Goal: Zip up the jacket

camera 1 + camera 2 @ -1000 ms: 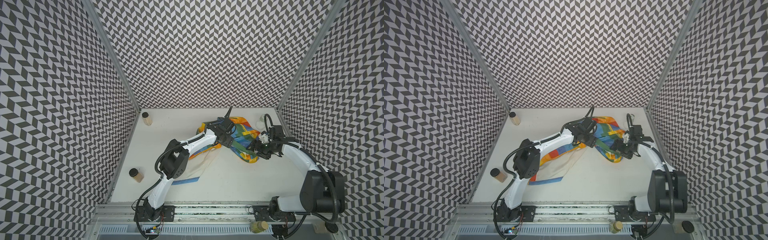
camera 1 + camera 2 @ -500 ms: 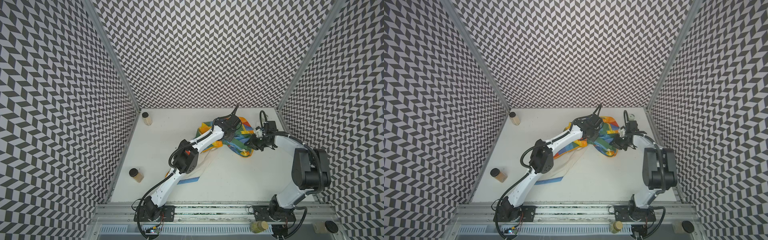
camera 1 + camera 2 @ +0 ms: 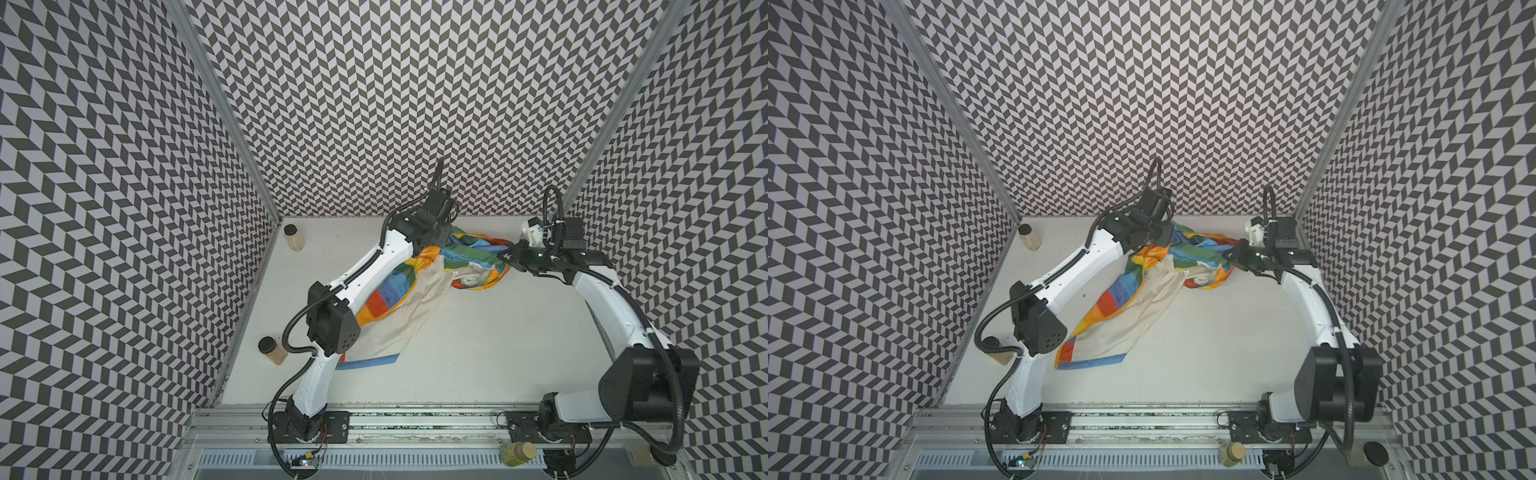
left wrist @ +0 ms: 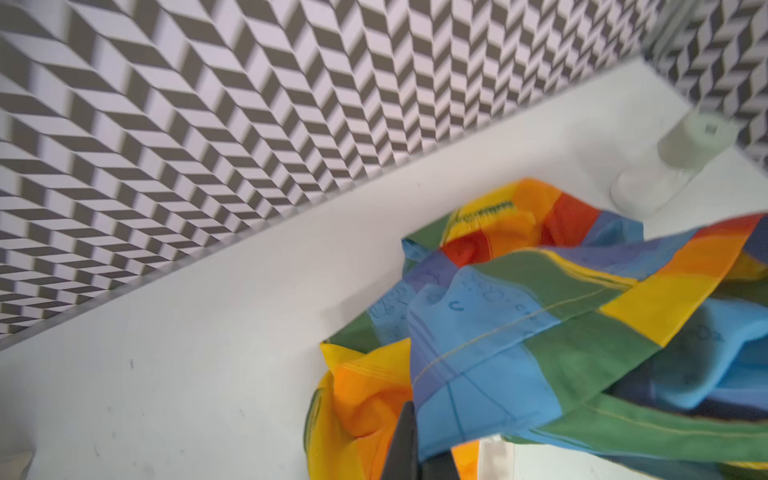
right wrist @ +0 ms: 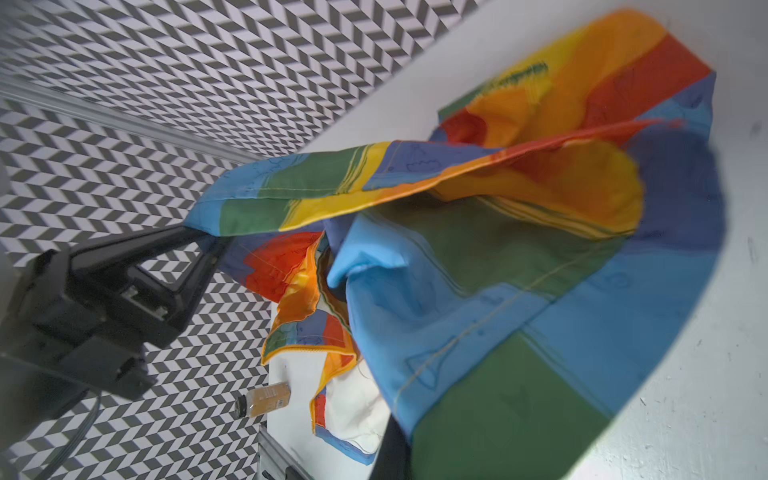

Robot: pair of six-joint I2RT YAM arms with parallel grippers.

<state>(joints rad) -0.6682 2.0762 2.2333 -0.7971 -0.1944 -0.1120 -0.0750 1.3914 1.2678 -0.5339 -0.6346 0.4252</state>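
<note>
rail jar (image 3: 517, 453): stands on the front rail (image 3: 415, 428), right half.
side jar (image 3: 272, 351): on the table (image 3: 478, 353), left edge, near half.
jacket (image 3: 415, 307): mid-table to far right, open, cream lining up. Blue-edged hem is nearest; the far end is bunched and raised between both grippers.
right gripper (image 3: 509, 257): clenched on the jacket's far-right edge.
left gripper (image 5: 205, 239): clamped on a blue-green fold, with a band of fabric stretched away from it.
corner jar (image 3: 293, 237): far left corner, well apart from the jacket.
white cup (image 4: 673, 166): far right corner, just beyond the fabric.
</note>
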